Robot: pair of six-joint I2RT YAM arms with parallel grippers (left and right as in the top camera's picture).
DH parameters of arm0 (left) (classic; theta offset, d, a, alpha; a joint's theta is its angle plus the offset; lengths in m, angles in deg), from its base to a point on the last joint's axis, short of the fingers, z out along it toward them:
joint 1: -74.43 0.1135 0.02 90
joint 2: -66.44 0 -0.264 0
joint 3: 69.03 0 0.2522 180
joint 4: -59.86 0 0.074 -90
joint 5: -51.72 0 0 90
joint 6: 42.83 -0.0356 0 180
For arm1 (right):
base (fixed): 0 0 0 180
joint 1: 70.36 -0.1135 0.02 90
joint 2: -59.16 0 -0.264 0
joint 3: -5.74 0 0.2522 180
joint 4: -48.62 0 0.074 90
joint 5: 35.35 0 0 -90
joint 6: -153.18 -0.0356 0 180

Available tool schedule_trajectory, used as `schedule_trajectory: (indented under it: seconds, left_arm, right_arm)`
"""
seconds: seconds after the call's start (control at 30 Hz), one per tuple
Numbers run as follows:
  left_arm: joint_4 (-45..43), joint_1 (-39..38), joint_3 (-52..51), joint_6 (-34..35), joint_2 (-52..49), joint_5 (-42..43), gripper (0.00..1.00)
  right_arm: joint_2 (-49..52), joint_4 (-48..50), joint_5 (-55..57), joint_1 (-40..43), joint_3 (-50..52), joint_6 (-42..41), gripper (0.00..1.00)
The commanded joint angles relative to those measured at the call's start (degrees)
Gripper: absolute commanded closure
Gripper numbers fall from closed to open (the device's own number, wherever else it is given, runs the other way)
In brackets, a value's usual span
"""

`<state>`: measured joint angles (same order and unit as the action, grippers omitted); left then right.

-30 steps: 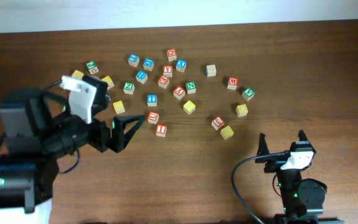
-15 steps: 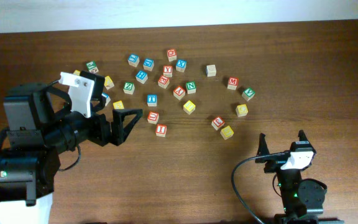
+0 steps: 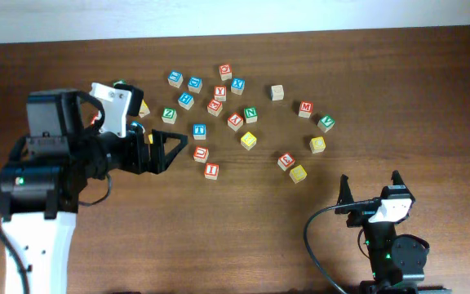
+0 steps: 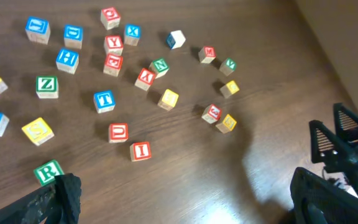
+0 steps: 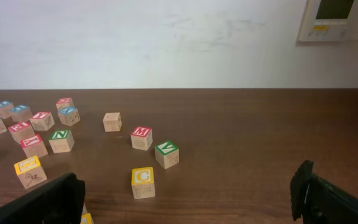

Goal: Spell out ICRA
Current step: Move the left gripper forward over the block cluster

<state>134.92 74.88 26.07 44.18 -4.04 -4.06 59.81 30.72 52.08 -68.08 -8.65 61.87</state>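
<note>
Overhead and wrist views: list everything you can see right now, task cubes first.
I cube: one, red letter, front of the scatter.
C cube: one, yellow, right part of the scatter.
R cube: one, green, left end of the scatter.
A cube: one, red, middle of the scatter.
Other lettered cubes: about twenty; blue, red, green, yellow; spread around them.
Blank-topped cube: one, pale wood, back of the scatter.
Table: one, dark brown.
Wall: one, white, behind the table.
Left gripper: one, black, open, empty, over the scatter's left end.
Right gripper: one, black, open, empty, front right, away from the cubes.
</note>
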Motion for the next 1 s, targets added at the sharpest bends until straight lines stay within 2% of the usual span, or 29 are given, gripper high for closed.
schedule_trajectory:
  seconds: [0.0, 0.13, 0.3, 0.67, 0.8, 0.87, 0.97]
  left_arm:
    - [2.4, 0.1, 2.7, -0.3, -1.0, -5.6, 0.01]
    - [11.1, 0.1, 11.4, -0.3, -4.8, -13.7, 0.01]
    - [11.0, 0.1, 12.3, -0.2, -5.5, -9.6, 0.01]
    - [14.0, 0.1, 12.3, -0.2, -5.5, -8.9, 0.01]
    - [13.0, 0.1, 12.3, -0.2, -5.6, 0.9, 0.01]
    - [13.7, -0.3, 12.3, 2.4, -5.9, -1.6, 0.01]
    - [15.2, -5.7, 12.3, 7.2, -9.2, -10.5, 0.01]
  right_arm:
    - [-0.3, -0.3, 0.3, 0.4, 0.3, -0.2, 0.02]
    - [-0.3, -0.3, 0.3, 0.4, 0.3, -0.2, 0.02]
    - [-0.3, -0.3, 0.3, 0.4, 0.3, -0.2, 0.02]
    - [-0.3, -0.3, 0.3, 0.4, 0.3, -0.2, 0.02]
    - [-0.3, -0.3, 0.3, 0.4, 0.3, -0.2, 0.02]
    - [-0.3, -0.3, 0.3, 0.4, 0.3, -0.2, 0.02]
    - [-0.3, -0.3, 0.3, 0.4, 0.3, -0.2, 0.02]
